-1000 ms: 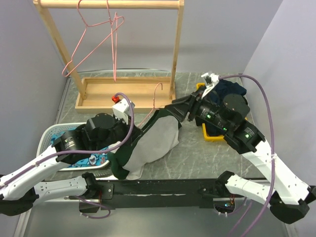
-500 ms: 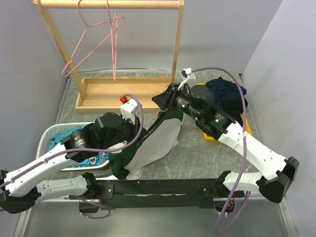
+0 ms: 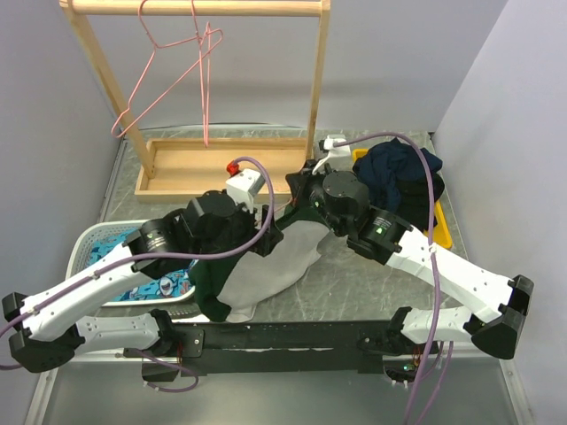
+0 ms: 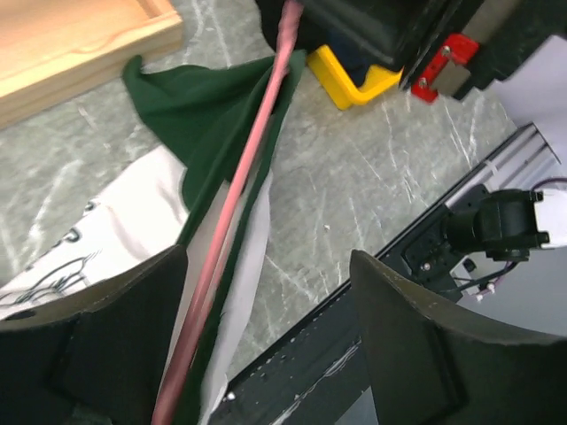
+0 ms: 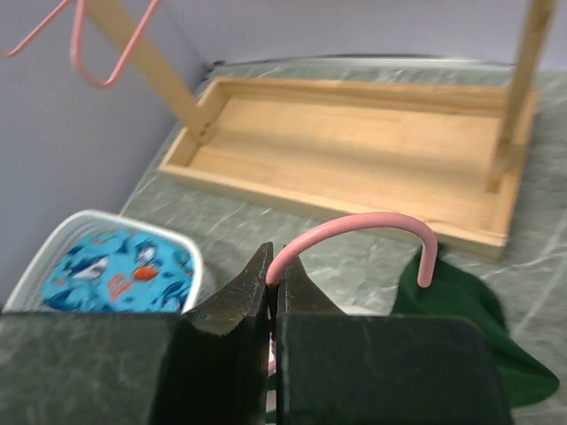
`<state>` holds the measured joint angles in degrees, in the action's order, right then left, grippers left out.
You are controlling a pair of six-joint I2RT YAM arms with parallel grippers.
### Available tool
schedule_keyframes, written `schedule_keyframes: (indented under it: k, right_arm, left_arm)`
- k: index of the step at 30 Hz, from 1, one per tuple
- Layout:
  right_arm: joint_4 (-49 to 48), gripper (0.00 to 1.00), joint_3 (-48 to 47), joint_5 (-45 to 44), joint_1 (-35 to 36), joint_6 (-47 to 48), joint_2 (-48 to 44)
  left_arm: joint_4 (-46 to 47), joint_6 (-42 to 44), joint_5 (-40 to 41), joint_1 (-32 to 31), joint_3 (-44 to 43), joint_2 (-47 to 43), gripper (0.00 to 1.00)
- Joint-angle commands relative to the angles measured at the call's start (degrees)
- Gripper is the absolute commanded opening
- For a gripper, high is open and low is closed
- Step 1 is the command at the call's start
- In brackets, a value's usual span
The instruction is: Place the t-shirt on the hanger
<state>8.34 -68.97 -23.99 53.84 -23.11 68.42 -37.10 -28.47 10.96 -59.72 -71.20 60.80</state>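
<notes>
The dark green and pale grey-white t-shirt (image 3: 270, 266) lies crumpled on the table between the two arms, with its green collar end (image 4: 199, 106) towards the wooden rack. The pink wire hanger (image 4: 239, 212) runs through the shirt, and its hook (image 5: 376, 226) sticks out past the green cloth (image 5: 456, 310). My right gripper (image 5: 275, 270) is shut on the base of that hook and sits at the shirt's top end (image 3: 297, 189). My left gripper (image 4: 266, 345) stands open over the shirt, with the hanger wire passing close to its left finger (image 4: 106, 345).
A wooden rack (image 3: 213, 164) stands at the back with two more pink hangers (image 3: 177, 71) on its rail. At the left is a white basket (image 3: 89, 243) with blue shark-print cloth (image 5: 106, 266). A yellow bin (image 3: 438, 221) with navy clothes (image 3: 399, 173) sits at the right.
My left gripper has opened, letting go of the hanger. My right arm moved only a little and its gripper shut on the hanger hook.
</notes>
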Motion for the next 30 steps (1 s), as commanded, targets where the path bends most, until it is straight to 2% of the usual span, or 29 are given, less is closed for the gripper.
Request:
schedule_keyframes:
  k: [1,6,9,13,18,20,23,26,29,30]
  right_arm:
    - [-4.90,0.00,-0.73,-9.06,0.56,3.68,-0.22]
    - [-6.32,0.00,-1.34,-4.06,0.65,7.38,0.22]
    - [-4.65,0.00,-3.45,-1.76,1.44,8.43,1.18]
    - [-1.84,0.00,-6.09,0.17,3.37,7.73,2.15]
    - [-0.34,0.00,-8.19,2.45,3.99,7.38,2.68]
    - [0.54,0.00,-8.98,2.89,4.16,7.12,2.86]
    - [0.98,0.00,-9.52,4.03,4.25,6.42,3.12]
    - [1.50,0.00,-9.96,5.00,4.34,5.89,3.21]
    - [2.12,0.00,-10.22,5.79,4.34,5.62,3.38]
    - [2.73,0.00,-10.39,6.06,4.34,5.45,3.38]
  left_arm:
    - [-6.21,-1.06,4.32,0.05,-6.31,-1.90,0.77]
    - [-12.20,0.51,8.28,0.05,-8.34,-4.10,0.72]
    - [-12.12,2.36,7.76,0.05,-10.97,-2.27,0.62]
    - [-8.79,5.08,6.53,0.31,-12.21,1.51,0.55]
    - [-4.65,8.51,0.65,3.47,-11.95,6.25,0.47]
    - [-2.90,8.87,-0.32,4.61,-11.86,7.05,0.45]
    - [0.88,9.05,-2.25,5.93,-10.37,7.32,0.48]
    - [3.43,8.69,-4.19,6.73,-9.14,7.85,0.43]
    - [4.93,8.34,-5.25,6.99,-7.82,7.93,0.14]
    - [5.54,8.25,-5.51,7.08,-7.29,7.94,0.01]
